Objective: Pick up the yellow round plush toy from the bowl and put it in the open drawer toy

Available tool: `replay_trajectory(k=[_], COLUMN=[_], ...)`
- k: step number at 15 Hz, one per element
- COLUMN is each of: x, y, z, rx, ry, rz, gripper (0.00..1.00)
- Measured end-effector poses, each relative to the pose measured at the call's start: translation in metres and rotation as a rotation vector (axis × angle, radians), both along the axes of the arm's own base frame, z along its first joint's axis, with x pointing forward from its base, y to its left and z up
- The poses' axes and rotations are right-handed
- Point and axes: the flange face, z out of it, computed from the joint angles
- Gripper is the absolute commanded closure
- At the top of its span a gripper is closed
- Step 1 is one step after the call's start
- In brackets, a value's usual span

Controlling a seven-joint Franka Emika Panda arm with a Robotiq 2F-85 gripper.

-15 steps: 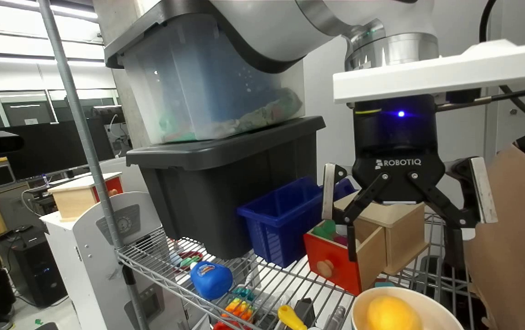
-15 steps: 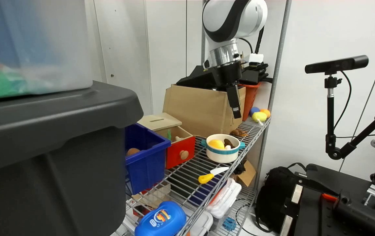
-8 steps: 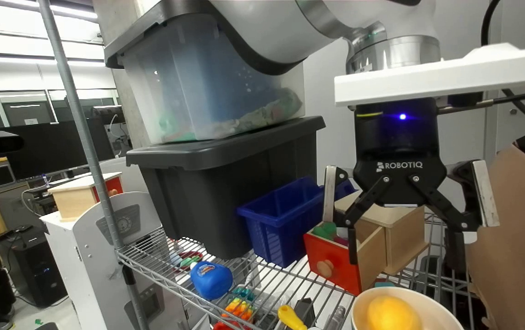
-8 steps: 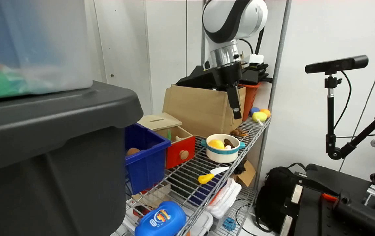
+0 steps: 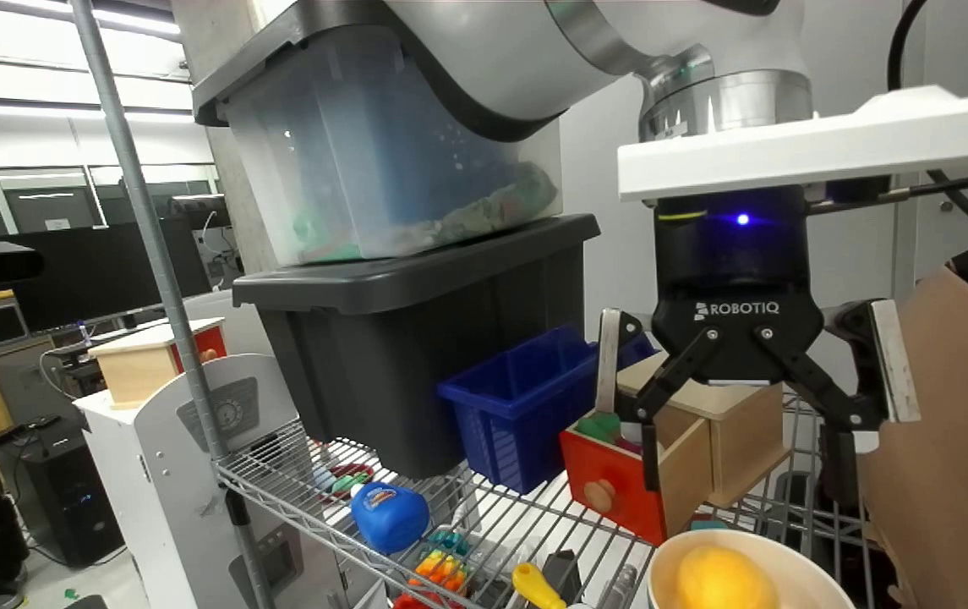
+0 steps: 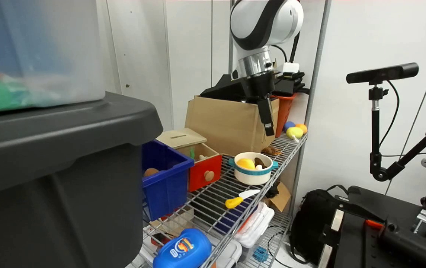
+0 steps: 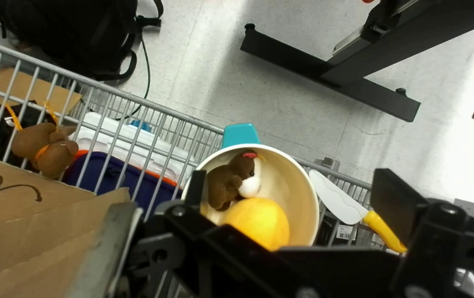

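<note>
Your pincer point(image 5: 746, 492) stands wide, its two fingers point(image 5: 651, 457) well apart and pointing downward above the wire surface point(image 7: 158, 107). The yellow round plush toy point(image 7: 259, 223) lies inside the cream bowl point(image 7: 297, 186), just beside a brown plush animal point(image 7: 224, 186) with a white muzzle. In your wrist view both plush toys show between the fingers, while the pincer's dark linkage point(image 7: 237, 260) hides the lower edge of the bowl. In an exterior view your fingertips hang higher than the bowl, whose teal handles point(image 6: 275, 165) stick out at its sides. The wooden drawer toy point(image 5: 750, 440) stands near the bowl in both exterior views, between a dark blue plastic bin point(image 6: 168, 186) and a cardboard box point(image 6: 227, 123); its red-fronted drawer point(image 5: 626, 495) is drawn out, and you can make out a green piece point(image 5: 600, 425) in it. A toy knife point(image 7: 340, 203) with a yellow handle lies near the bowl, and a blue bottle point(image 6: 183, 249) with a picture label sits farther along the surface, well apart from it.
</note>
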Motion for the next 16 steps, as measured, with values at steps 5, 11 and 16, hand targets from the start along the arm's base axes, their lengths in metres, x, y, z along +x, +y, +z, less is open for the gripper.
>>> replay_trajectory(k=[5, 11, 16], x=[0.0, 0.006, 0.011], y=[0.004, 0.005, 0.008], z=[-0.005, -0.014, -0.026], rx=[0.004, 0.005, 0.011], ry=[0.007, 0.01, 0.018], rz=[0.005, 0.009, 0.016], gripper=[0.0, 0.0, 0.0])
